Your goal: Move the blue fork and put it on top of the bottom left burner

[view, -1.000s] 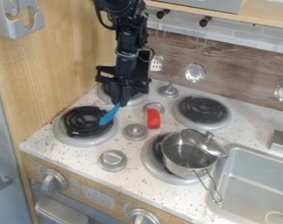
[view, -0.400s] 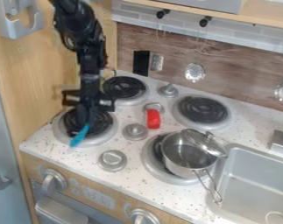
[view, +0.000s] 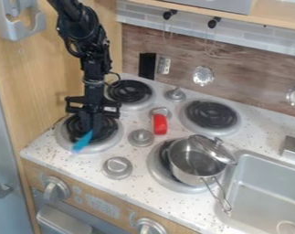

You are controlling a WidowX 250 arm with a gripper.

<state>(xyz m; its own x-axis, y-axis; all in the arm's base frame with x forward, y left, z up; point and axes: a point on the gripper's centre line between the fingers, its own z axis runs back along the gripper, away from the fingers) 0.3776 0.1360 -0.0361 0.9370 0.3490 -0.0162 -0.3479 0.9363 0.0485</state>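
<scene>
Blue, slim and narrow, the fork [view: 82, 140] is pinched in the black two-finger gripper [view: 92, 131], its visible part slanting out from between the fingertips toward the front of the stove. You have it at the bottom left burner, a black coil [view: 113, 126] set in a round silver metal pan [view: 110, 143]. The fork's exposed end lies over the front part of the pan's rim. Whether it touches the metal cannot be determined.

Progress: you have the pick-up and the carry done, in my judgement; the placing is outstanding. The fork is over the correct burner but not released. What is left for you is to settle it on the coil, part the fingers and lift clear. Note that the exposed end sits forward of the coil's middle; let go here, it could tip or slide toward the white speckled surface [view: 146, 183]. A small shift back toward the coil's centre would be prudent. The silver metal pot [view: 189, 167] on the bottom right burner stands well apart and presents no obstruction.
</scene>
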